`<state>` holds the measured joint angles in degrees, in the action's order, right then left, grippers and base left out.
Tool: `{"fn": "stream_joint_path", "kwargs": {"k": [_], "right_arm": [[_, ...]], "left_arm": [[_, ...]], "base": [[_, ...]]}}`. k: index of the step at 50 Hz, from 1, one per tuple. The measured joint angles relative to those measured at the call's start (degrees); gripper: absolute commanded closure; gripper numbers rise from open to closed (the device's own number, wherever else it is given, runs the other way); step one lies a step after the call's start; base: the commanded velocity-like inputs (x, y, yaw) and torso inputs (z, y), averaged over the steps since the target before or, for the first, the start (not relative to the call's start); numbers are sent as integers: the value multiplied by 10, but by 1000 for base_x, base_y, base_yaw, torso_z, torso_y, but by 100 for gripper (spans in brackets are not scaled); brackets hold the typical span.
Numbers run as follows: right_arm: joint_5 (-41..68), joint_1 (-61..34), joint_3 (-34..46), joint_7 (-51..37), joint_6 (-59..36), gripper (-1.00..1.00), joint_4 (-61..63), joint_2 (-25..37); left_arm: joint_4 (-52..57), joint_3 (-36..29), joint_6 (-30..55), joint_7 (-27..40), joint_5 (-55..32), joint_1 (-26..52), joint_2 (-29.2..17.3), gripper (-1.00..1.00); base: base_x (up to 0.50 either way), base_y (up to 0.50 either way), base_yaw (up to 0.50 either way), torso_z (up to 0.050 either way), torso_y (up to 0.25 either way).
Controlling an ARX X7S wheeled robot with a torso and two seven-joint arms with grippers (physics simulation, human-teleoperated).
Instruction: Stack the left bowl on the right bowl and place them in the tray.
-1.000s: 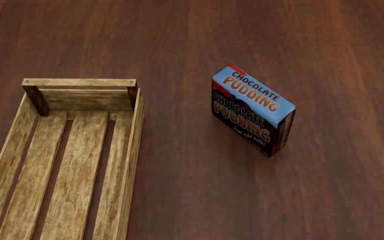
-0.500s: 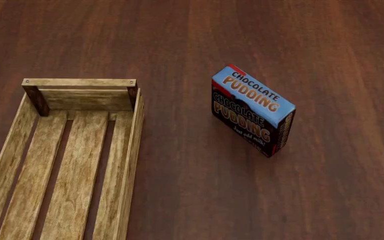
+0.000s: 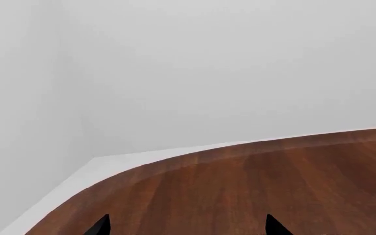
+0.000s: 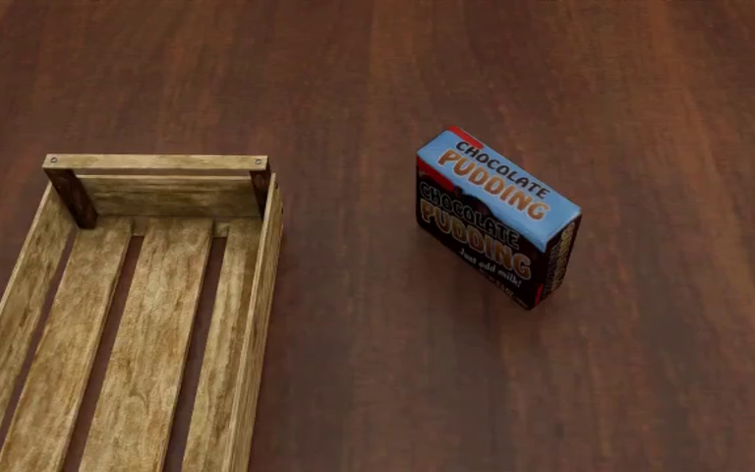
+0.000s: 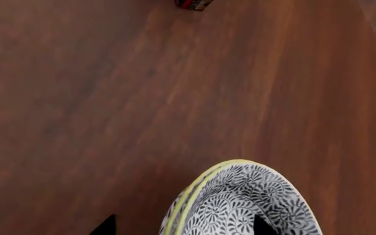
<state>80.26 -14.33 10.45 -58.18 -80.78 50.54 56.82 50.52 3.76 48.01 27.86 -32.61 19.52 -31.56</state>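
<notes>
Both grippers (image 3: 184, 227) (image 5: 181, 226) wide apart.

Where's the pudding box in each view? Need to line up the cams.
Head view: chocolate pudding box right of centre, standing on the table, apart from the tray.
Right wrist view: only a dark red-edged corner at the top edge, probably the box.
Left wrist view: not in it.
Shared landmark: the dark wood table.

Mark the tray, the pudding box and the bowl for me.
tray (image 4: 268, 256): head view, on its right side plank.
pudding box (image 4: 502, 187): head view, on its blue top face.
bowl (image 5: 240, 205): right wrist view, on its patterned outer wall.
</notes>
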Motion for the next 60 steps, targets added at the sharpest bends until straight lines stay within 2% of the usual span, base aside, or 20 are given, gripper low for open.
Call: {"fn": "stream_joint_path", "kwargs": {"k": [24,56,57,60], "right_arm": [[-183,13,87,120,73,-100,-86,-14],[-276,36,142,182,148,-100,-183,-23],[-278,37,143,184,150,100,-185,-23],[-290,39,143,177,153,100,-186,-22]], "left_arm": [[-5,-12,-8,2,2,1,0,-100],[-6,-14,-16,6,0,-4,-4,-100],[-6,-13,-16,6,0,-5,-4,-100],[-6,-13,-16,7,-2,-4,-5,-100]], "base": [[0,0,0,0,0],[0,0,0,0,0],[0,0,0,0,0],[0,0,0,0,0]]}}
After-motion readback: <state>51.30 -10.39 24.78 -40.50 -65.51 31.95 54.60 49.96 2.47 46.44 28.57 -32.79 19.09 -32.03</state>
